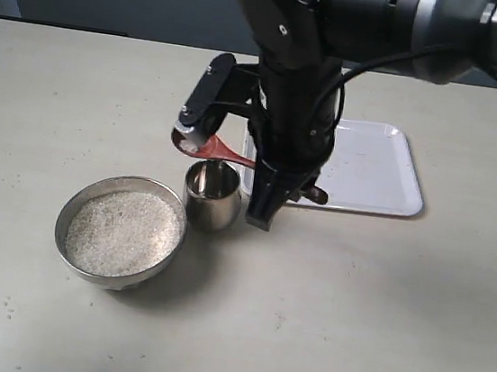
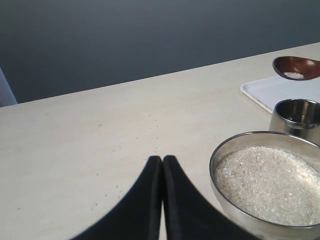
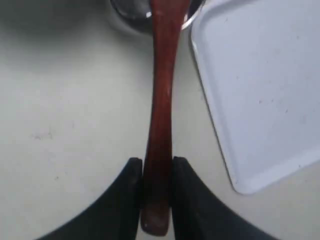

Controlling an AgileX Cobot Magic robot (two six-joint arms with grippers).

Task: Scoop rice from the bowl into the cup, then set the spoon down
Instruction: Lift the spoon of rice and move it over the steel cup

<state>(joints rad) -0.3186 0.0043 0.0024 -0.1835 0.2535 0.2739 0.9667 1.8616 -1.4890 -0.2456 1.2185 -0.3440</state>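
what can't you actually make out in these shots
- Head of the spoon: right wrist view, cut off by the top edge.
- How full the cup is: exterior view, inside too small and mirror-like.
- Near and right sides of the bowl: left wrist view, cut by the right and bottom edges.
- left gripper: outside the exterior view's frame.

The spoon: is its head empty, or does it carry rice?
Not empty. A small white patch of rice lies in the head of the spoon, which is held in the air near the cup.
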